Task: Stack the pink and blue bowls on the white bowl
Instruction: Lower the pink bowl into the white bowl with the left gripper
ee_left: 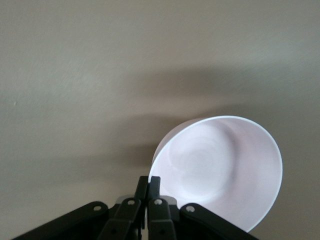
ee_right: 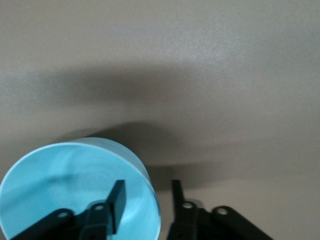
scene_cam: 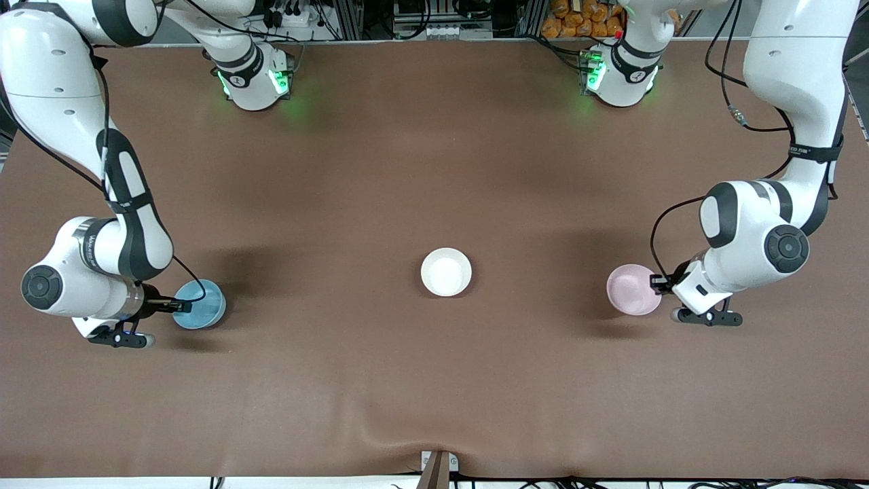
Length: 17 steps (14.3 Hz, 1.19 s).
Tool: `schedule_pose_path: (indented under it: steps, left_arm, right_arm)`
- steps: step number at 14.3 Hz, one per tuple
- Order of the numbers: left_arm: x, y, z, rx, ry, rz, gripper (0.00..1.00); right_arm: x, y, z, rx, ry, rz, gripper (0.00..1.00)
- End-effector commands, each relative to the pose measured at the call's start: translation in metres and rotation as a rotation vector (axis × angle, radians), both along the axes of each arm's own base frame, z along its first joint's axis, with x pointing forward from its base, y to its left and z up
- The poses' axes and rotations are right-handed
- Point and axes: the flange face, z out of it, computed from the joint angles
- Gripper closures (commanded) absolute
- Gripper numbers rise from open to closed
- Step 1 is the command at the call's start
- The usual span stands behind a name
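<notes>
The white bowl (scene_cam: 446, 272) stands alone at the middle of the table. The pink bowl (scene_cam: 631, 290) is toward the left arm's end. My left gripper (scene_cam: 657, 283) is shut on its rim, which shows pinched between the fingers in the left wrist view (ee_left: 149, 183), where the pink bowl (ee_left: 220, 167) looks tilted. The blue bowl (scene_cam: 201, 303) is toward the right arm's end. My right gripper (scene_cam: 178, 306) is open astride its rim. In the right wrist view (ee_right: 148, 186) one finger is inside the blue bowl (ee_right: 65, 182) and one outside.
A brown mat (scene_cam: 434, 170) covers the table, with a raised fold (scene_cam: 400, 428) near the front edge. A small clamp (scene_cam: 438, 468) sits at the middle of that edge. The arm bases (scene_cam: 254, 75) stand along the top.
</notes>
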Motion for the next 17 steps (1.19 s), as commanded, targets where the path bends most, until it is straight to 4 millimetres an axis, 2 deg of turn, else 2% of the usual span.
schedule_pose_path:
  steps: [1, 5, 6, 9, 11, 12, 13, 16, 17]
  left_arm:
    - [0.014, -0.043, 0.031, -0.034, -0.012, 0.041, 1.0]
    - [0.009, -0.149, 0.045, -0.03, -0.014, 0.12, 1.0]
    - [0.004, -0.175, 0.043, -0.032, -0.008, 0.139, 1.0]
    - [-0.003, -0.226, 0.047, -0.054, -0.005, 0.195, 1.0]
    - [-0.025, -0.279, 0.033, -0.065, 0.03, 0.191, 1.0]
    - [-0.028, -0.301, 0.029, -0.072, 0.033, 0.192, 1.0]
    - [-0.027, -0.312, 0.032, -0.079, 0.027, 0.216, 1.0]
    - [-0.042, -0.352, 0.016, -0.079, 0.044, 0.212, 1.0]
    - [-0.042, -0.354, 0.014, -0.081, 0.045, 0.212, 1.0]
  right_arm:
    - [0.0, -0.001, 0.0, 0.006, -0.009, -0.017, 1.0]
    - [0.003, 0.004, 0.014, 0.007, -0.019, -0.01, 1.0]
    - [0.005, 0.005, 0.026, 0.005, -0.036, -0.008, 1.0]
    - [0.009, 0.01, 0.06, 0.004, -0.076, 0.004, 1.0]
    - [0.009, 0.023, 0.084, 0.02, -0.07, 0.016, 1.0]
    - [0.009, 0.03, 0.096, 0.039, -0.079, 0.012, 1.0]
    - [0.009, 0.033, 0.104, 0.063, -0.08, -0.002, 1.0]
    - [0.004, 0.05, 0.12, 0.152, -0.06, -0.042, 1.0]
    - [0.003, 0.06, 0.126, 0.163, -0.047, -0.056, 1.0]
